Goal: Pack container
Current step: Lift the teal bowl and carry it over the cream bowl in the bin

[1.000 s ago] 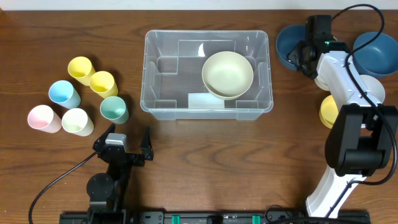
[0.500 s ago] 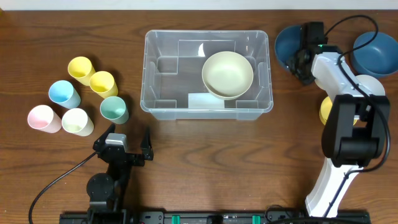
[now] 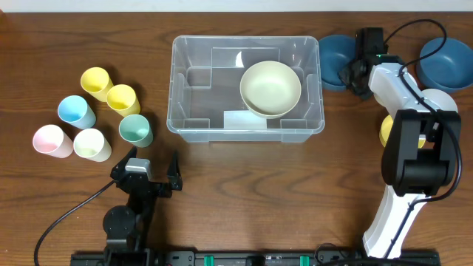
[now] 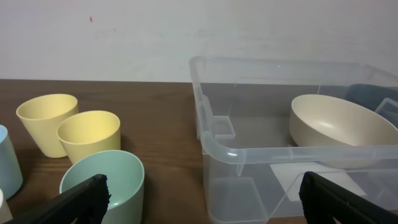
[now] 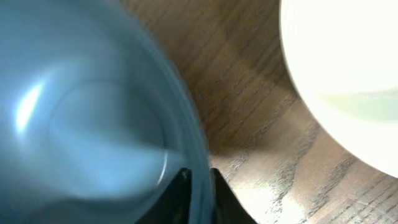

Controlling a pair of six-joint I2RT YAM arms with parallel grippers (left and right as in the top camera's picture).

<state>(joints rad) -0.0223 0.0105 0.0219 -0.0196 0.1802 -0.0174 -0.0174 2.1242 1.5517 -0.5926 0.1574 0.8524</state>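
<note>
1. The brown wooden worktop [image 3: 222, 185] carries everything.
2. The large clear plastic rectangular container [image 3: 185, 89] sits upright midway along the worktop's far edge. A white label [image 3: 244, 118] lies at its base.
3. A cream round bowl [image 3: 270, 89] rests tilted inside the container, at its right end.
4. A dark blue round bowl [image 3: 334, 55] stands just right of the container, by the far edge. I cannot tell whether the two touch.
5. A second blue bowl [image 3: 447, 60] sits in the far right corner.
6. My right pincer [image 5: 198, 183] is nearly closed, with one finger on each side of the dark blue round bowl's rim, pinching it.
7. My left pincer [image 3: 148, 166] hangs near the front edge, left of centre. It is spread wide and holds nothing.
8. Six plastic cups cluster by the left edge: two yellow [image 3: 96, 81] [image 3: 122, 97], one light blue [image 3: 76, 111], one teal [image 3: 136, 130], one pink [image 3: 52, 140] and one cream [image 3: 92, 144].
</note>
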